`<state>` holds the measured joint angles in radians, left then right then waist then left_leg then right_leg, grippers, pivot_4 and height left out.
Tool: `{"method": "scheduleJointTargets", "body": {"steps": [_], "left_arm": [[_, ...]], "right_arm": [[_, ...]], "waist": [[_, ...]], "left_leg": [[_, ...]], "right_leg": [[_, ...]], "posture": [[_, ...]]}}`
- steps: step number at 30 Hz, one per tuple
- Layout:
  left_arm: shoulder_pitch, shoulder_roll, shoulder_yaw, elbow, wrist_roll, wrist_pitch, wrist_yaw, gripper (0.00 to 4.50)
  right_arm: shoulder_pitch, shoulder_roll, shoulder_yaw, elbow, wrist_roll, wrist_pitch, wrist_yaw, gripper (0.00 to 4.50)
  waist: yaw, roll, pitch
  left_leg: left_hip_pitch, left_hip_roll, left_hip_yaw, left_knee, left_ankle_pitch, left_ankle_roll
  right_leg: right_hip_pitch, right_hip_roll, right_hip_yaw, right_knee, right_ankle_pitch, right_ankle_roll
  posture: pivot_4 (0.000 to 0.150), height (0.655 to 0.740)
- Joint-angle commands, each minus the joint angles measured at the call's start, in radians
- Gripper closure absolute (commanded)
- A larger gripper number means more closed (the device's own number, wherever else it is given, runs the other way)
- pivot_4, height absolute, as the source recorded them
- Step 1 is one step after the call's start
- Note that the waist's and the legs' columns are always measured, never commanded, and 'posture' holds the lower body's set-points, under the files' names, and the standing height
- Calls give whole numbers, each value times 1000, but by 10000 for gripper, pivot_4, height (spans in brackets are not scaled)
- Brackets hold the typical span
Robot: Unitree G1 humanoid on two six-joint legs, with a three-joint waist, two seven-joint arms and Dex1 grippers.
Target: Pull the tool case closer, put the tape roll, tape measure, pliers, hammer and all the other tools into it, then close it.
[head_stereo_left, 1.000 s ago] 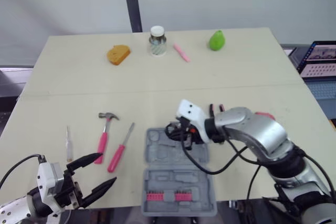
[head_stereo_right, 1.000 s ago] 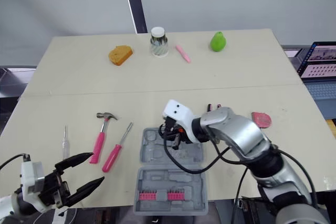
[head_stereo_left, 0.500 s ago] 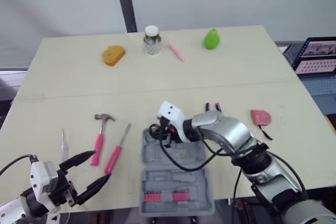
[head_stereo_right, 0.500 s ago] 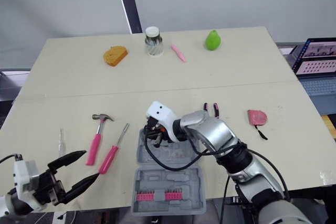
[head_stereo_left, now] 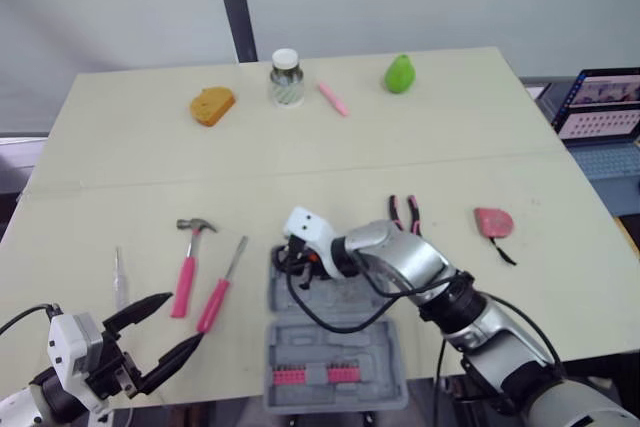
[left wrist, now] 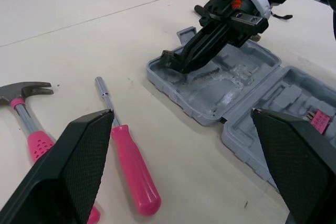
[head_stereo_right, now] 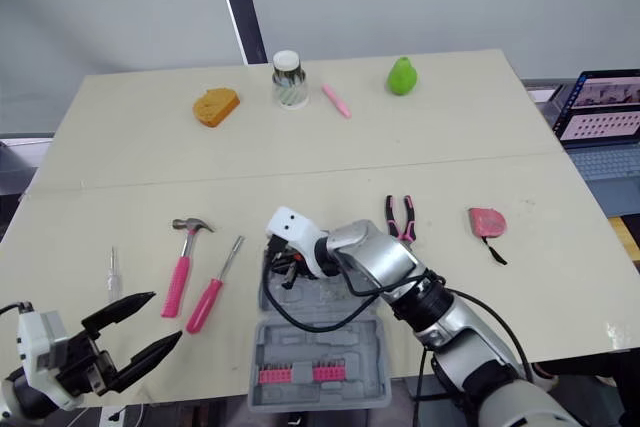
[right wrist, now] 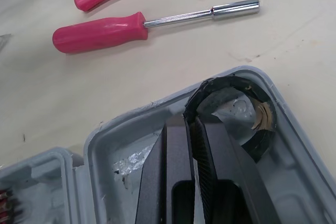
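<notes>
One tool is at the case, and by my count five more lie loose on the table. At the lower left of the head view my left gripper (head_stereo_left: 183, 319) hangs spread wide and empty, just off the table's near edge. Right of it lie a small clear-handled tool (head_stereo_left: 119, 277), the hammer (head_stereo_left: 188, 262) and the pink screwdriver (head_stereo_left: 222, 285), side by side and untouched.

In the lower middle the tool case (head_stereo_left: 345, 345) lies open and flat at the near edge, so I judge the pull-closer step done. My right gripper (right wrist: 191, 129) reaches into the top left corner of its upper half. The fingers are pinched narrow on the wall of the black tape roll (right wrist: 223, 85), which sits in that rounded corner. I cannot tell whether the roll rests fully on the case's bottom. I judge it as being placed, with the release not yet made.

Further right, the pliers (head_stereo_left: 405, 214) lie just beyond the case and the tape measure (head_stereo_left: 493, 220) lies well apart at mid right. Both wait.

Along the top edge sit an orange lump (head_stereo_left: 212, 105), a jar (head_stereo_left: 285, 77), a pink pen (head_stereo_left: 333, 99) and a green pear (head_stereo_left: 401, 73). I would leave these alone. After the five loose tools go in, the lid needs closing.
</notes>
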<state>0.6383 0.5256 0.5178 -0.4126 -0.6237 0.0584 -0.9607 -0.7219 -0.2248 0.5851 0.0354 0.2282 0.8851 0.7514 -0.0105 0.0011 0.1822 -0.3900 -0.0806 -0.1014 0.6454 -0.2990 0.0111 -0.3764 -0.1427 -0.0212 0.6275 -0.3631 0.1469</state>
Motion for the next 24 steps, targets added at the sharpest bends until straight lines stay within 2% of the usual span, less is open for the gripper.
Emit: {"method": "scheduleJointTargets", "body": {"steps": [1,24], "left_arm": [[19,-4,26,1,-10,-2,2,0],[56,-20,27,-21,-1,-7,6,0]], "right_arm": [[-9,18,-1,-5,-13,-27,14,44722],[-3,72,17,20,-54,-46,32,44722]], "waist": [[-1,0,0],[-18,0,0]], "left_leg": [[0,0,0,0,0,0],[1,8,0,0,-3,-6]], "right_leg": [[0,0,0,0,0,0],[-1,10,7,0,-2,-4]], "posture": [[1500,7385],[1500,7385]]}}
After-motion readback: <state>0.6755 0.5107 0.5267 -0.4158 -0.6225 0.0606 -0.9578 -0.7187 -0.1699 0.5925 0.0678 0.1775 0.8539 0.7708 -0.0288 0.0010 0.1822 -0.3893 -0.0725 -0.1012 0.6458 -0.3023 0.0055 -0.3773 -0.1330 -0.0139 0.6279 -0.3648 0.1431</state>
